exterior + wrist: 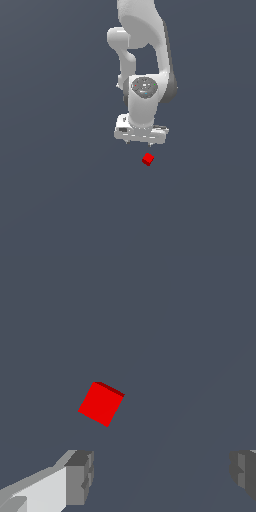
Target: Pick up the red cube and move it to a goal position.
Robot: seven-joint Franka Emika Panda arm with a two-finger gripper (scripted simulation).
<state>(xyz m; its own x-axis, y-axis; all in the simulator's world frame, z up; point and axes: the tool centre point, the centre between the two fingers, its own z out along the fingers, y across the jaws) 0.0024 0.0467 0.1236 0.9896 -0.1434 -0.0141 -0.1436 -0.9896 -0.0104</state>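
You are looking at a plain dark grey-blue surface (55, 200) that fills both views; nothing marks it as a table or a floor, and no edge of it shows.

The largest thing on view is the white arm (145, 45), which comes down from the upper edge of the exterior view in rounded segments and ends in a wrist joint with a grey circular cap (144, 87).

Below the wrist sits the end effector (142, 141), a broad white block with its short fingers pointing down. Your wrist view shows the two grey fingertips (80, 476) standing wide apart, with only bare surface between them, so the end effector is spread wide and holds nothing.

Smallest is the red cube (148, 159). In the exterior view it sits just below the end effector and slightly toward the exterior view's right, apart from the fingers and touching neither. In the wrist view the red cube (101, 404) shows turned at an angle to the line between the fingertips, one darker side face visible along its edge, and it lies outside the gap between them, nearer one finger than the other.
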